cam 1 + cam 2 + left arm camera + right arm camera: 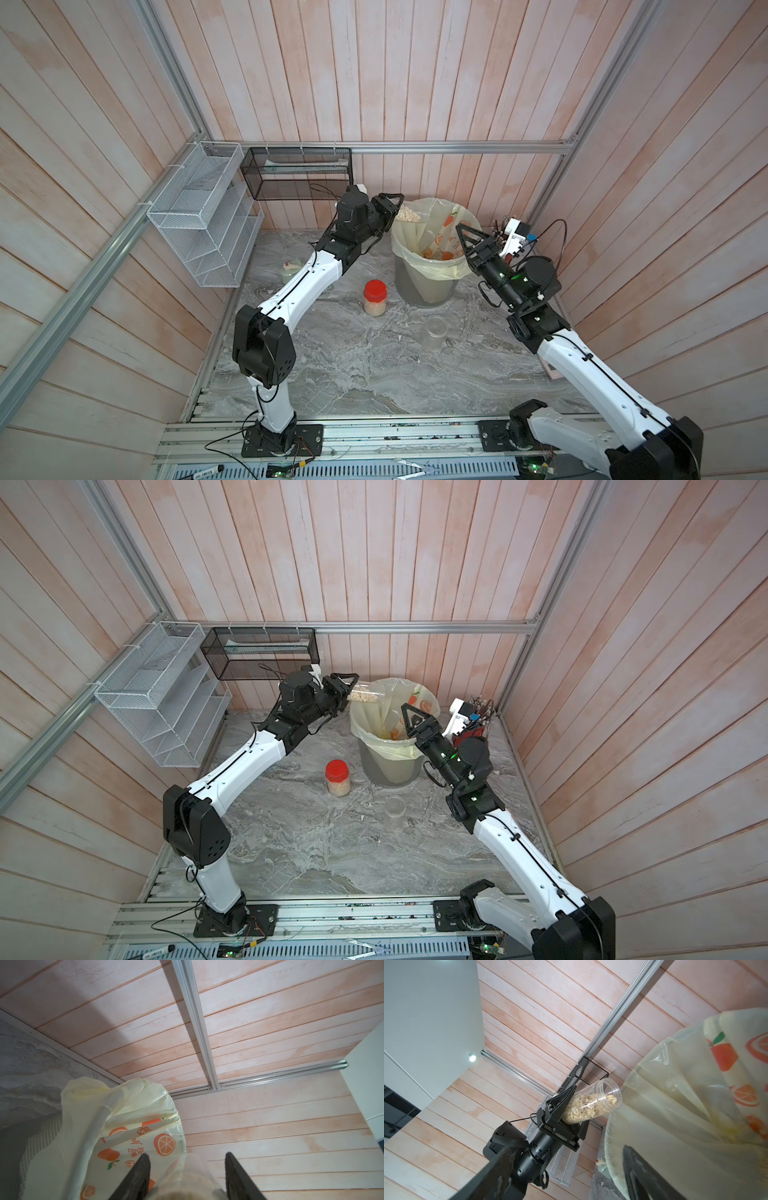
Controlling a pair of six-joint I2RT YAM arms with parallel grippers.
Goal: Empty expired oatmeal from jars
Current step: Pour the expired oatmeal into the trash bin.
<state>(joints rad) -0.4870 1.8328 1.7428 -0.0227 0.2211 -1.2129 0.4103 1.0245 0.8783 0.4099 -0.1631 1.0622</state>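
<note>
My left gripper (pixel 395 206) is shut on an open clear jar (pixel 409 215) held about level, its mouth over the left rim of the grey bin (pixel 428 286). Oatmeal (pixel 583 1107) lies inside this jar (pixel 593 1105), reaching its mouth. In the left wrist view the jar (pixel 187 1178) is a blur between the fingers. My right gripper (pixel 467 235) is open and empty at the bin's right rim. A red-lidded jar (pixel 375 297) of oatmeal stands left of the bin. An empty clear jar (pixel 434 332) stands lidless in front of it.
The bin holds a yellowish bag with orange print (pixel 442 245). A clear lid (pixel 406 365) lies on the marble table. A white wire rack (pixel 203 220) and black mesh basket (pixel 297 172) hang on the walls. A small pale bottle (pixel 289 270) sits back left, a red cup (pixel 473 725) back right.
</note>
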